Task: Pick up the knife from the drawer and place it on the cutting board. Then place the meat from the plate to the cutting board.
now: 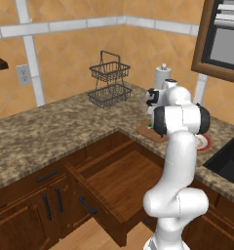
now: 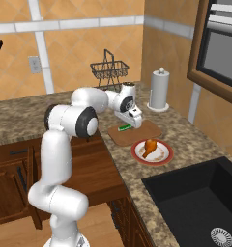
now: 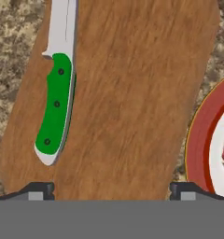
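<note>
The knife (image 3: 55,107), green-handled with a silver blade, lies flat on the brown cutting board (image 3: 132,93) near one long edge. My gripper (image 3: 111,191) hangs just above the board. It is open, its fingertips (image 3: 37,190) wide apart with nothing between them and the knife off to one side. From the right base, the gripper (image 2: 129,123) stands over the knife (image 2: 123,128) on the cutting board (image 2: 142,132). The meat (image 2: 149,146) rests on the red-rimmed plate (image 2: 161,157) just in front of the board. The drawer (image 1: 119,180) is pulled out below the counter.
A black wire basket (image 2: 109,70) and a paper towel roll (image 2: 159,89) stand at the back of the counter. A dark sink (image 2: 200,202) lies to the right of the plate. Cabinet doors (image 1: 21,219) flank the drawer.
</note>
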Tool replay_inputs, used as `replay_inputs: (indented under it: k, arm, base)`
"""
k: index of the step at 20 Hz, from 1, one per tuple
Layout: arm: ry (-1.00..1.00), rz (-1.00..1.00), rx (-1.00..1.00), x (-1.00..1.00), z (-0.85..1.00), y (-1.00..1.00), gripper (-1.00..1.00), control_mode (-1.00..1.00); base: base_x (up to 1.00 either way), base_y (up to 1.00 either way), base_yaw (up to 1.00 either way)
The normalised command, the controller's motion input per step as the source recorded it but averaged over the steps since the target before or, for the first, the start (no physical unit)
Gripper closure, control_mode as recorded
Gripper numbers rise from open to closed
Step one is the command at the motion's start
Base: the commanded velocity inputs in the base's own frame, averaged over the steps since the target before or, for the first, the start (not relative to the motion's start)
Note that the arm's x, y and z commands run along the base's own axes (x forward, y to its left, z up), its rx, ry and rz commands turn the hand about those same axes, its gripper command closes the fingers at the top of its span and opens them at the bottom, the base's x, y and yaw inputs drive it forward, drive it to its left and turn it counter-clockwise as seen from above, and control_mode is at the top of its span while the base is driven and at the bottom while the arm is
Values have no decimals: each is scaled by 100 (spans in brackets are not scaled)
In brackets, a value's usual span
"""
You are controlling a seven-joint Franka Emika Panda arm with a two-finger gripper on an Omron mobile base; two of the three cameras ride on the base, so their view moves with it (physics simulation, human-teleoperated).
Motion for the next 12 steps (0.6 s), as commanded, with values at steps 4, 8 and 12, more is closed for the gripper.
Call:
replay_inputs:
  k: [4,8,12]
  arm:
    - [3,8,-3,-71,100,0,-100,-100]
    - [8,12,0,-77,89,-19,-100,-100]
    - [24,26,-4,-50,81,-33,-100,-100]
  base:
    - [0,0,0]
    - [0,0,0]
    - [0,0,0]
